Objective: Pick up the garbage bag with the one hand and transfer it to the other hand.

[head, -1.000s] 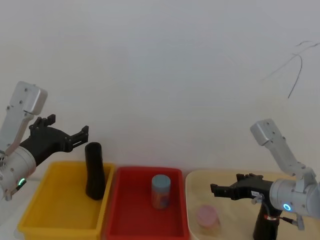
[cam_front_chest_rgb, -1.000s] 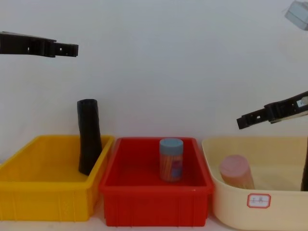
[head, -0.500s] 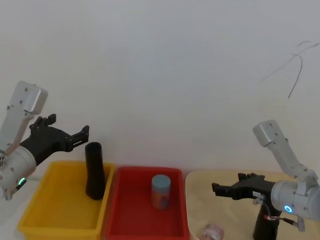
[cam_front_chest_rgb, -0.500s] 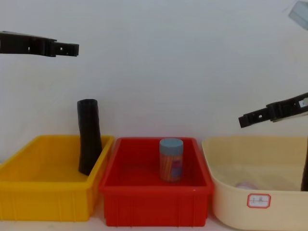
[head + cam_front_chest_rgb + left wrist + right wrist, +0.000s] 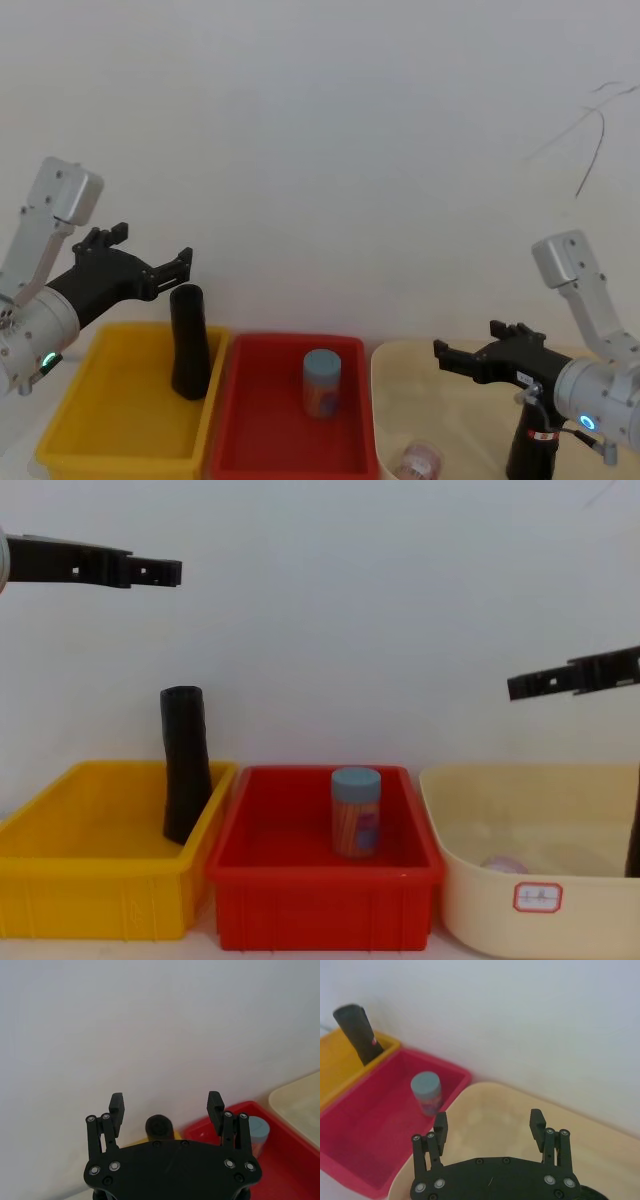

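The garbage bag is a black roll leaning upright in the right corner of the yellow bin. It also shows as the garbage bag in the chest view, and the right wrist view catches a small red mark on the garbage bag. My left gripper, on the green-ringed arm, hovers open above and a little left of the roll's top. The left wrist view has the roll's top just below the left gripper. Open and holding nothing, my right gripper hangs over the beige tub.
A red bin in the middle holds a blue-lidded jar. In the beige tub lies a pink jar, and a second black upright object stands at the tub's right side. A white wall rises close behind the bins.
My left gripper has shifted right, closer over the roll. My right gripper has risen and drawn back to the right. The pink jar has gone from upright to lying low in the tub.
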